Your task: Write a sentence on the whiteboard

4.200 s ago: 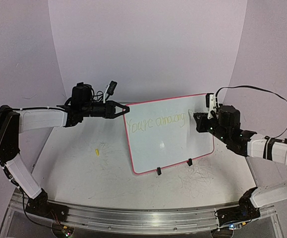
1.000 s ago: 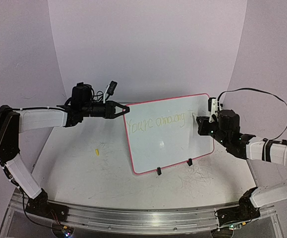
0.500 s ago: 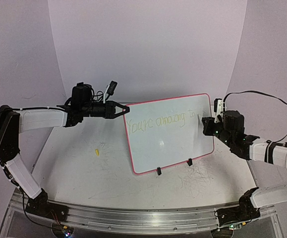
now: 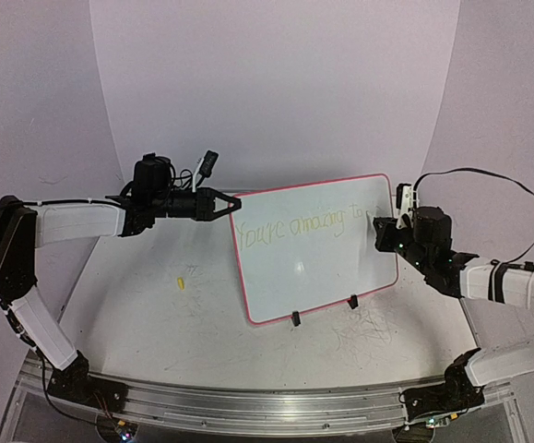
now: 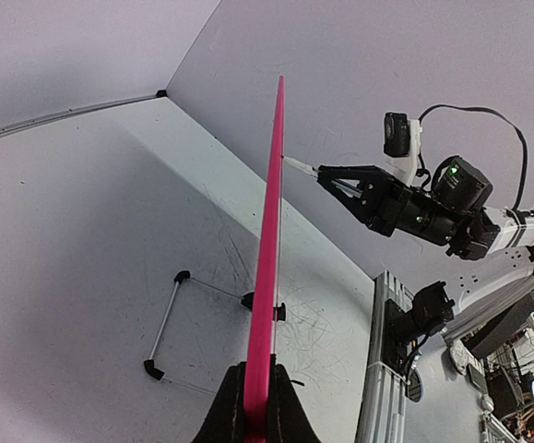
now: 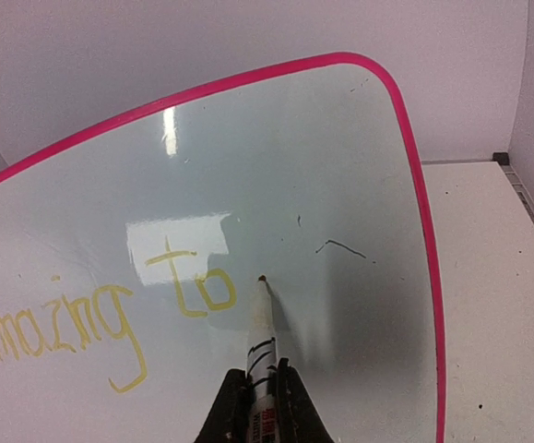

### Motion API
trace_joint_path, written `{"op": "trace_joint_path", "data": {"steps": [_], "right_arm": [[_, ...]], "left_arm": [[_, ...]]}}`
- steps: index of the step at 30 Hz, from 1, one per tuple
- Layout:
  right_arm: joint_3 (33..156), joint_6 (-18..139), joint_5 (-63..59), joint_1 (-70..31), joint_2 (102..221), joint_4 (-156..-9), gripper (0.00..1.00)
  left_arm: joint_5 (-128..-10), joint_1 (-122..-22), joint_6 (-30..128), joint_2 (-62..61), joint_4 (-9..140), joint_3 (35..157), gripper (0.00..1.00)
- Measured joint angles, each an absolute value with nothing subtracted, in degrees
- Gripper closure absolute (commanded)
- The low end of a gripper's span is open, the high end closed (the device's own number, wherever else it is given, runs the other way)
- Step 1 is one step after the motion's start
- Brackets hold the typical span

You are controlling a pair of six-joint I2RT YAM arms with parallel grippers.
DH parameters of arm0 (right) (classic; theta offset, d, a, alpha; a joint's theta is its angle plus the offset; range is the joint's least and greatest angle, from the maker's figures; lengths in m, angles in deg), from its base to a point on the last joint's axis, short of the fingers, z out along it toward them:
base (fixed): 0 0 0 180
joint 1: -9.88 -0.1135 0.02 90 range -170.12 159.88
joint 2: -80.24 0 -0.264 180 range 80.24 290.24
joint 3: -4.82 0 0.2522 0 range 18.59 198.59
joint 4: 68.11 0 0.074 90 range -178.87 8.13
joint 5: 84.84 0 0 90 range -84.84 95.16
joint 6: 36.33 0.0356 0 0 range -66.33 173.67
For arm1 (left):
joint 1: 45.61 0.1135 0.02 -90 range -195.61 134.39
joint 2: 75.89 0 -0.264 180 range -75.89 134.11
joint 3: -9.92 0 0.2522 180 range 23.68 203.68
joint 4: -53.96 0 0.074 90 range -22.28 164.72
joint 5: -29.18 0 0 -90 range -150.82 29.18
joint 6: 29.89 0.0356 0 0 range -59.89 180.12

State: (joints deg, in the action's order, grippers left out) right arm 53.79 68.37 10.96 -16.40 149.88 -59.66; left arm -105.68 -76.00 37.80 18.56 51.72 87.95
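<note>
The whiteboard [image 4: 317, 263], white with a pink border, stands tilted on the table. My left gripper [image 4: 232, 205] is shut on its upper left edge; in the left wrist view the whiteboard [image 5: 268, 249] shows edge-on between my left gripper's [image 5: 255, 406] jaws. The sentence [image 4: 299, 227] in yellow runs along the top; the right wrist view shows its end, "amazing to" [image 6: 110, 318]. My right gripper [image 4: 384, 227] is shut on a white marker [image 6: 261, 318], as the right wrist view [image 6: 263, 377] shows. The marker tip is at the board just right of "to".
A small yellow cap [image 4: 182, 282] lies on the table left of the board. Two black clip feet [image 4: 295, 319] hold the lower edge, with a wire stand [image 5: 163, 318] behind. Thin black marks [image 6: 340, 246] are on the board. A metal rail [image 4: 248, 401] runs along the near edge.
My right gripper has moved right along the board's top line, and the word "to" has appeared after "amazing". The left gripper and the board have not moved.
</note>
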Motion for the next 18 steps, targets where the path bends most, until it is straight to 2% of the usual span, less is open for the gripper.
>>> {"op": "trace_joint_path", "data": {"steps": [18], "right_arm": [[53.69,67.31,7.83,-16.40,150.33,-57.89,1.00]], "left_arm": [[-105.68,-76.01,37.81,18.56,51.72,87.95,1.00]]}}
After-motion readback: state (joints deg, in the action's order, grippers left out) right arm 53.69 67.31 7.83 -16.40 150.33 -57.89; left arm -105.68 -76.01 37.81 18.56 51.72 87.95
